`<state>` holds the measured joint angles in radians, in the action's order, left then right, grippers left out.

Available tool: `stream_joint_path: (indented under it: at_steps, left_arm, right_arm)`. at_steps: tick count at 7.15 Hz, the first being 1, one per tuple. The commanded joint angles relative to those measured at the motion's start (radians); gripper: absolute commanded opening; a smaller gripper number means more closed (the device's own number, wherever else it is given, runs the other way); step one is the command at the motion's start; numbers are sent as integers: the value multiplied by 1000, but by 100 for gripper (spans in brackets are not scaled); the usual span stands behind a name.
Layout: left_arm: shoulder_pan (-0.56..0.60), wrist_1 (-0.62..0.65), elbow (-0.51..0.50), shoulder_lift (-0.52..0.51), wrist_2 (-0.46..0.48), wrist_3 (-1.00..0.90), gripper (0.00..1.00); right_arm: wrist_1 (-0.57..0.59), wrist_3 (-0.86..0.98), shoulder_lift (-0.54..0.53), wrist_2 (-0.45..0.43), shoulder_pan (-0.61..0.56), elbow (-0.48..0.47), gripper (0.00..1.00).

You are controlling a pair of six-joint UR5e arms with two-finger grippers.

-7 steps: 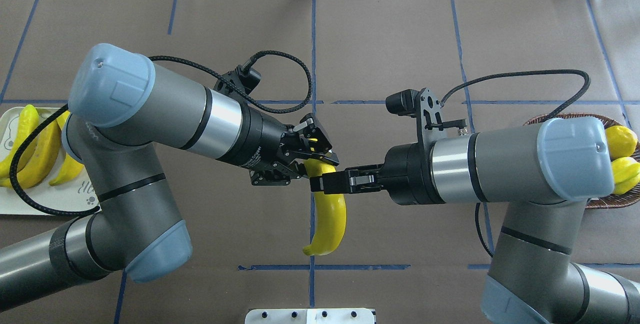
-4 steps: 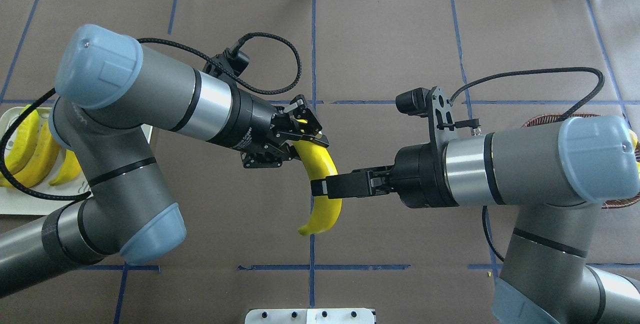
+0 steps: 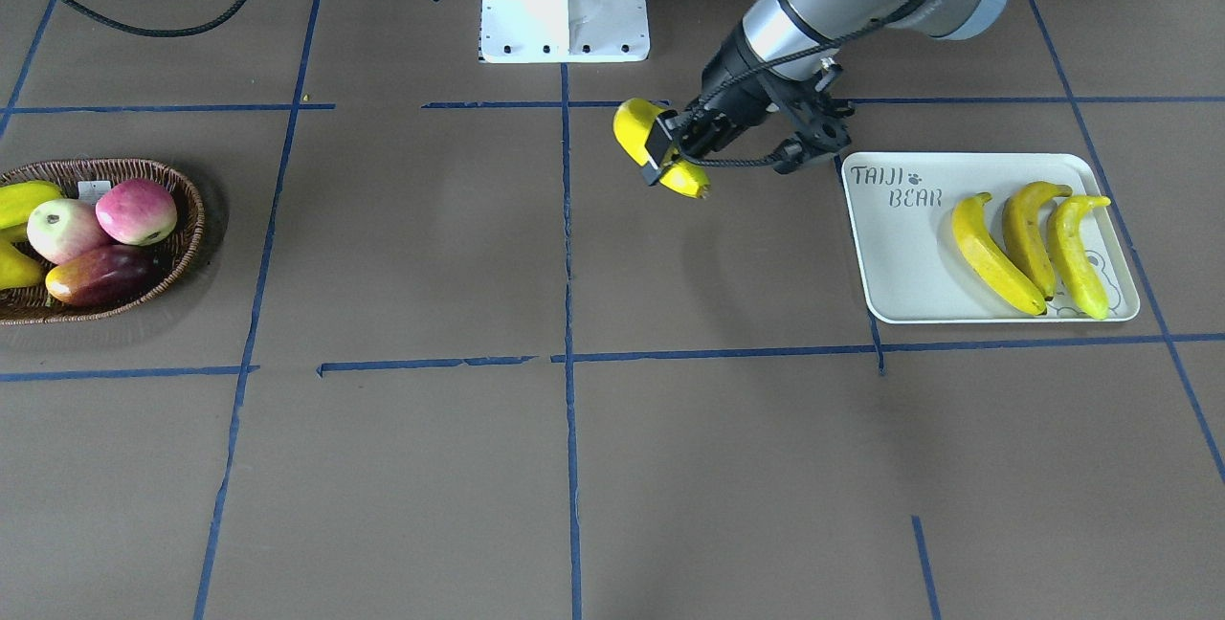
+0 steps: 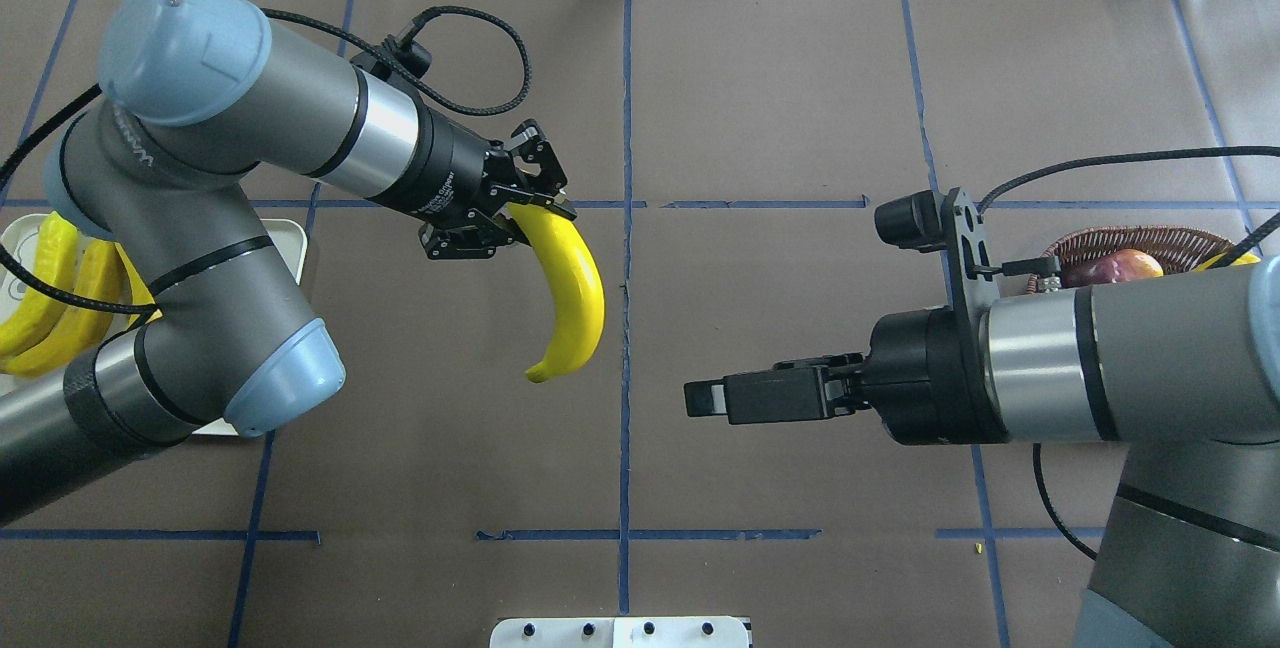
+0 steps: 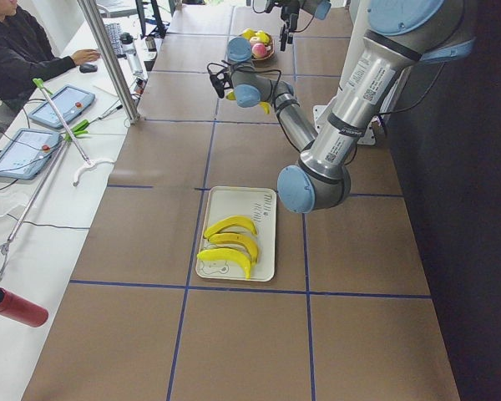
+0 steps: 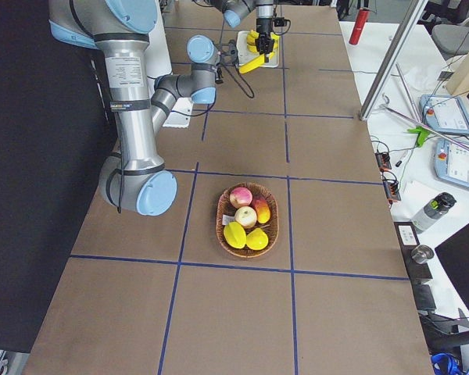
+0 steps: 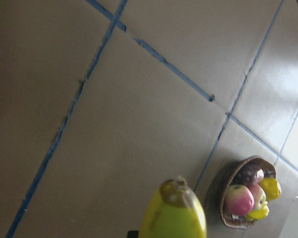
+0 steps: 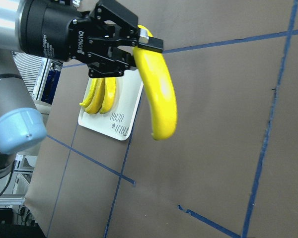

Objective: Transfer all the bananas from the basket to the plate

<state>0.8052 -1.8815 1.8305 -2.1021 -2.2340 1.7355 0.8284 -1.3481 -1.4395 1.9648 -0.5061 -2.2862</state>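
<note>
The fourth banana (image 4: 572, 293) is held off the table (image 4: 780, 78) by the left gripper (image 4: 528, 205), whose fingers are clamped on its blossom end. The rest of the fruit curves away freely, touched by nothing else. It is placed between the table's middle line and the plate (image 3: 900, 256), nearer the line in the overhead view and apart from the plate. In the front-facing view it is foreshortened and partly covered by the fingers. In the left wrist view only its blurred tip is seen, cut off by the lower edge.

Three bananas (image 3: 1029, 237) are laid side by side on the plate's far half from the held one. From overhead most of the plate is hidden under the left arm (image 4: 250, 118).

The right gripper (image 4: 705, 398) is seen edge-on from overhead, well apart from the banana. In the front-facing view its fingers are spread, with nothing between them.

The basket (image 3: 187, 228) is cut off at that view's edge. Two apples (image 3: 136, 210) and a dark red fruit (image 3: 96, 276) are seen in it. Two yellow fruits (image 6: 236, 234) lie beside them, their kind hard to make out.
</note>
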Motion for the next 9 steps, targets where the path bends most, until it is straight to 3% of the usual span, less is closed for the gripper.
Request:
stream_joint_path:
  at_steps: [1,3,5,9]
  left_arm:
    - [147,180,33,92,-100,-269,0]
    - [140,225,24,228,-37,-436,0]
    - [131,223,-2,321,-16,-436,0]
    - [94,211,-111,320,82,-436,0]
  right_arm:
    - [14,0,-71,54,-107,-3,100]
    - [14,1,-82,62,-170,49,100]
    - [12,3,-84,63,-195,76,100]
    - [12,3,-87,65,-193,74,100]
